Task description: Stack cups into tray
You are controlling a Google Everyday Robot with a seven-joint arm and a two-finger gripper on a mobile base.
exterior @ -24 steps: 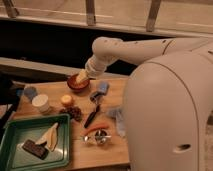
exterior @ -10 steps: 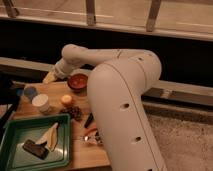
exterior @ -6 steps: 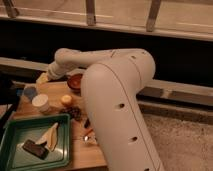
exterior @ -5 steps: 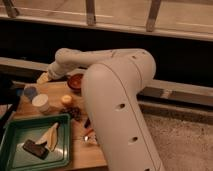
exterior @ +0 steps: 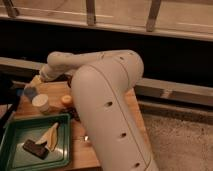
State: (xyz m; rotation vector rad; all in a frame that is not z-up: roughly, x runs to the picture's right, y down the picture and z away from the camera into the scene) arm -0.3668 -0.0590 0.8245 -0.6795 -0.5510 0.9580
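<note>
The blue-grey cup (exterior: 30, 92) stands at the far left of the wooden table. The white cup (exterior: 41, 103) stands just in front of it to the right. My gripper (exterior: 36, 80) is at the table's back left corner, right above and behind the blue-grey cup; I cannot tell whether it touches the cup. The dark green tray (exterior: 14, 159) lies at the front left and holds a tan wedge (exterior: 50, 136) and a dark brown piece (exterior: 35, 148). No cup is in the tray.
A small yellow-orange round object (exterior: 66, 101) sits right of the white cup. My white arm (exterior: 107, 105) covers the middle and right of the table (exterior: 81, 152), hiding the red-brown bowl. A dark object (exterior: 7, 92) is at the left edge.
The gripper has swung left from over the red-brown bowl to the back left corner, above the blue-grey cup. The arm now hides more of the table. The cups have not moved.
</note>
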